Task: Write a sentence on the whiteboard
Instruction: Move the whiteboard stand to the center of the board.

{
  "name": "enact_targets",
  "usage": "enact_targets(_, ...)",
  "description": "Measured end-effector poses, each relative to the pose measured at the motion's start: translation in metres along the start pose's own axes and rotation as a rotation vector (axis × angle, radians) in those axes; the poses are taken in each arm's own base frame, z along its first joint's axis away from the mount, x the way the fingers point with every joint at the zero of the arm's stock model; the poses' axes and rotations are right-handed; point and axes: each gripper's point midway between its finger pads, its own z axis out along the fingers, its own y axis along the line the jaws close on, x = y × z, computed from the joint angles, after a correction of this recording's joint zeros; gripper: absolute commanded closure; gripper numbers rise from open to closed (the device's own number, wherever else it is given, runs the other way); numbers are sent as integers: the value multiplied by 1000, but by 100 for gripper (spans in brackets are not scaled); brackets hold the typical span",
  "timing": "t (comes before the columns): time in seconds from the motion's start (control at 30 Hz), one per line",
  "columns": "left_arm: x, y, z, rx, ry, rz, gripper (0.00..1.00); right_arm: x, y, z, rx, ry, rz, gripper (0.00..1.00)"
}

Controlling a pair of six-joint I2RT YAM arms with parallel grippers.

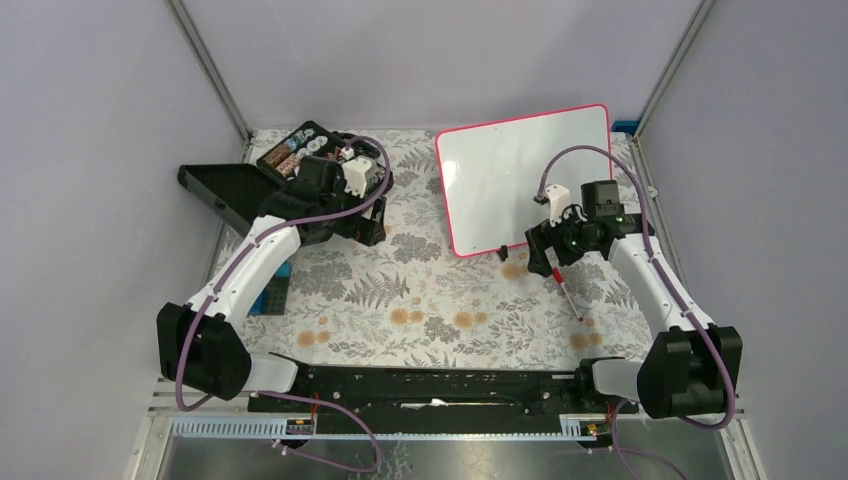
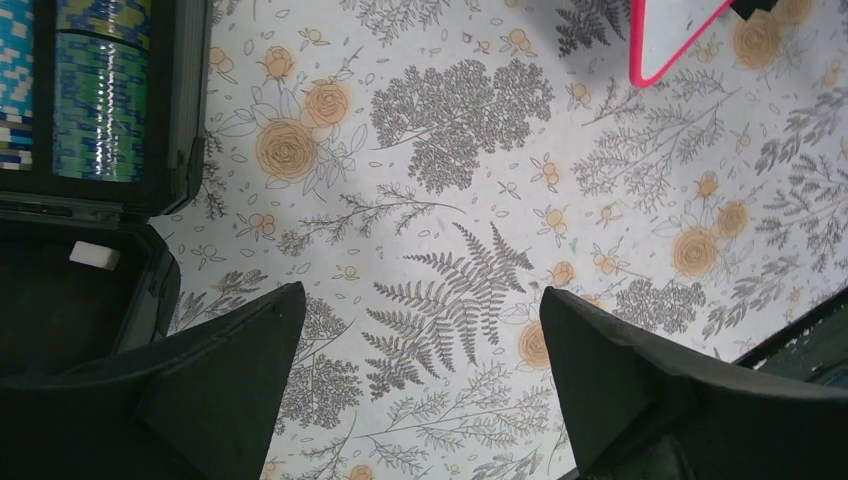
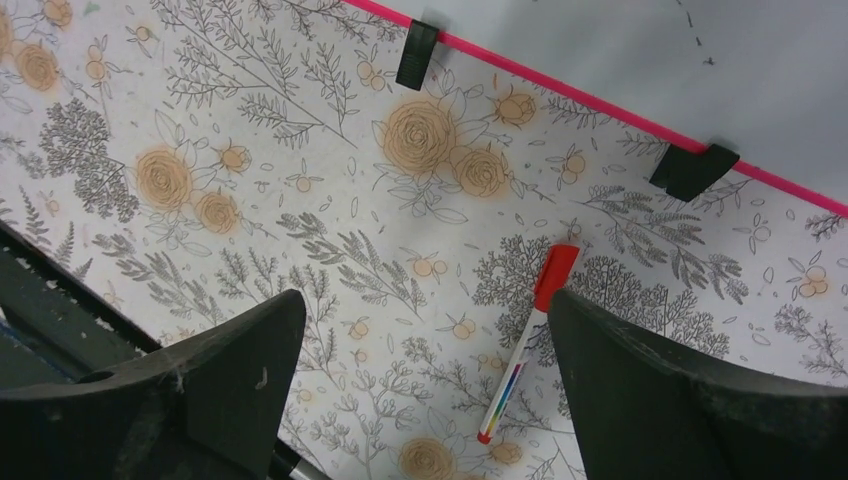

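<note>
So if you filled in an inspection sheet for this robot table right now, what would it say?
Surface: floral cloth, flat, no spills seen.
Job's things: whiteboard at the far right, no words seen on it; red-capped marker lying on the cloth near its clipped edge.
Clutter: open black case at the far left, stacked chips inside.
Hands: left hand open, empty, over bare cloth; right hand open, empty, over the marker.
Cables: purple cables run along both arms; no snag seen.
Surroundings: plain lavender-grey walls, metal corner posts.
</note>
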Motion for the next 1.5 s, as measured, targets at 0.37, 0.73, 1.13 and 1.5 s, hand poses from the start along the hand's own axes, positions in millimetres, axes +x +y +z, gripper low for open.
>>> enact_targets(0.37,-15,4,-3,-52,-56,-103,1,-1,13,43,36,37,-77,28)
enact_targets(0.73,-26,6,-18,-90,-116,-130,1,-5,18,96,27,67,-16,36)
enact_targets(1.13,-34,5,-22,-90,-153,-124,1,-19,3,128,89,43,19,54)
enact_targets(1.5,-45,5,-10,-66,-140,-140,1,-17,3,136,81,59,15,100)
